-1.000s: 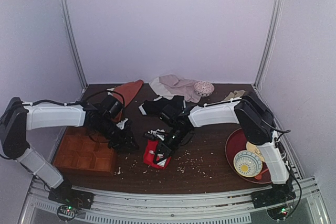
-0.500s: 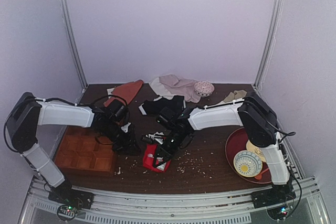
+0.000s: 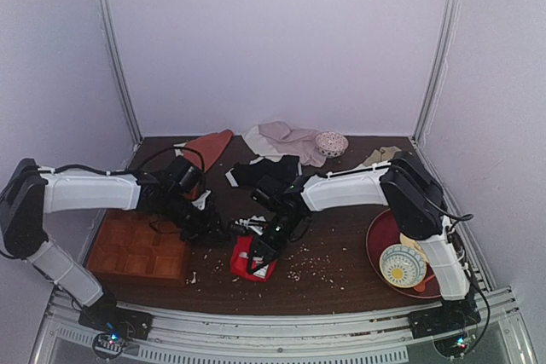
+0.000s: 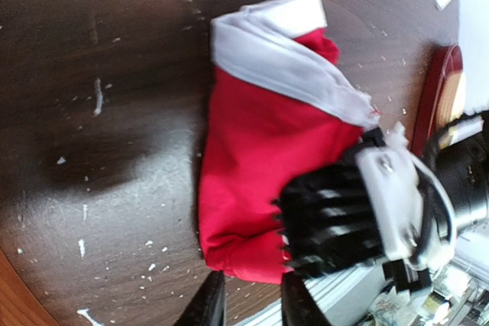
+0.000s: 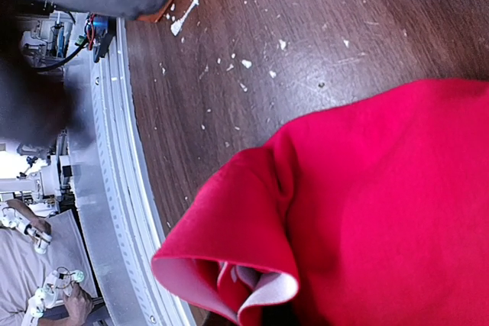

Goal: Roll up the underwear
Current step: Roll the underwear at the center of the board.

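The red underwear [image 3: 243, 263] lies bunched on the dark table near the front middle. In the left wrist view it [image 4: 260, 158] is a loose roll with the white waistband at its upper end. My right gripper [image 3: 260, 251] sits on its near end and is shut on the fabric; it shows as a black block [image 4: 336, 223]. In the right wrist view the red fabric [image 5: 382, 188] curls over and hides the fingers. My left gripper [image 3: 217, 229] is open just left of the roll, its fingers [image 4: 210, 303] apart at the roll's lower edge.
An orange compartment tray [image 3: 136, 249] lies at the left. Black briefs [image 3: 264, 172], a beige garment [image 3: 286, 138] and a patterned bowl [image 3: 331, 143] are behind. A red plate [image 3: 380, 240] with a bowl [image 3: 403, 266] is at the right. White crumbs litter the table.
My left gripper is still close to the red roll. My right gripper has shifted the underwear slightly left and toward the front edge.
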Robot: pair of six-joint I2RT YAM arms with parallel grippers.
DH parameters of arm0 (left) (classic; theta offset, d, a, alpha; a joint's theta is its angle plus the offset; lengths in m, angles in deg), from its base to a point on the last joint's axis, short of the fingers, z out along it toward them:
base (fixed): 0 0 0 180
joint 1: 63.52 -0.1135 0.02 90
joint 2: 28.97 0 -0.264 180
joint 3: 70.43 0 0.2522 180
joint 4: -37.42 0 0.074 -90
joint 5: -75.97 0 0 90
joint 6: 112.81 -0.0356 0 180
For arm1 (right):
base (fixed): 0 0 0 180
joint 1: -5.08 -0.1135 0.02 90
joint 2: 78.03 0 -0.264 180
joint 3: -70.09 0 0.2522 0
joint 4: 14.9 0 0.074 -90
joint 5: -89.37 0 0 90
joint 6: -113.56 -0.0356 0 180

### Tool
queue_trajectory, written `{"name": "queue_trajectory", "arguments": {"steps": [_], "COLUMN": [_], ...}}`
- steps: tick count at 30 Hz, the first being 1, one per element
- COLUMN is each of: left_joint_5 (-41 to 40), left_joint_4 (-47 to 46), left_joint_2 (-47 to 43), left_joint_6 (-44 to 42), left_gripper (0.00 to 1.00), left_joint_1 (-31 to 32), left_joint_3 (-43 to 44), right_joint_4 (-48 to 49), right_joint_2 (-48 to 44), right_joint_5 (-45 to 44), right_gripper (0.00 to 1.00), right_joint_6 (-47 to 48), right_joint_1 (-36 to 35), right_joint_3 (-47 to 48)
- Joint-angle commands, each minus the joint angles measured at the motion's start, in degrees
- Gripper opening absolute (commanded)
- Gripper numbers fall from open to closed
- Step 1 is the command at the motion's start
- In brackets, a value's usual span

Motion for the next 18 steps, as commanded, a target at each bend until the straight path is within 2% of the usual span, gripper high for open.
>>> {"name": "queue_trajectory", "arguments": {"steps": [1,7,12,15,18], "left_joint_5": [-2.2,-3.8,-5.1,-4.4,-4.2], "left_joint_4": [-5.2,-10.5,-13.0,-17.8,-21.4], "left_joint_2": [-3.0,-7.2,-9.8,-10.6,-10.5], "left_joint_6": [-2.2,-1.4,-2.8,-4.3,-7.6], "left_gripper": [0.37,0.46,0.46,0.46,0.5], "left_joint_1": [2.4,3.7,4.8,6.0,7.3], "left_joint_3": [-2.7,-7.6,-10.7,-13.2,-15.0], "right_joint_4": [-2.3,-2.6,-3.5,-4.2,-4.6], "right_joint_2": [2.2,2.9,4.0,4.7,4.9], "right_joint_5": [0.1,1.6,3.6,4.1,4.4], "right_gripper": [0.0,0.0,0.0,0.0,0.0], "right_joint_6": [0.7,0.3,0.0,0.1,0.1], "right_joint_1": [0.2,0.6,1.1,1.2,1.2], "right_joint_3": [1.2,1.5,2.3,3.0,3.5]}}
